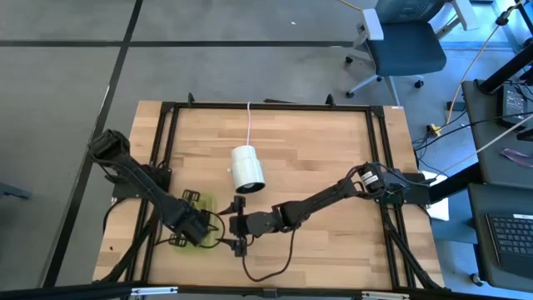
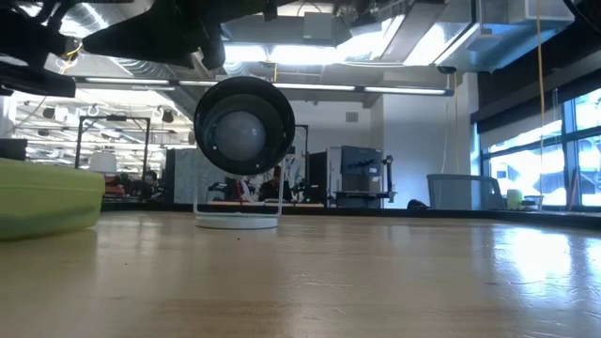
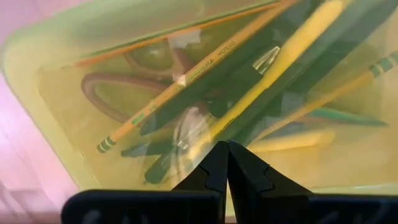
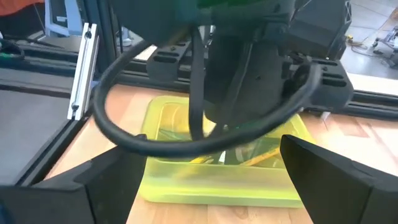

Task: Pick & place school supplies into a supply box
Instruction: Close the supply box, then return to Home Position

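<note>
Left wrist view: translucent yellow-green supply box (image 3: 56, 68) holds pencils (image 3: 180, 84) beneath the pressed-together left gripper (image 3: 227, 163)

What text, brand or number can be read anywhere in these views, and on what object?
"DIXON": printed along a yellow pencil seen through the closed lid of the supply box, in the left wrist view.
More print follows on the same pencil, too blurred to read.
Nothing legible in the high, low or right wrist views.
</note>
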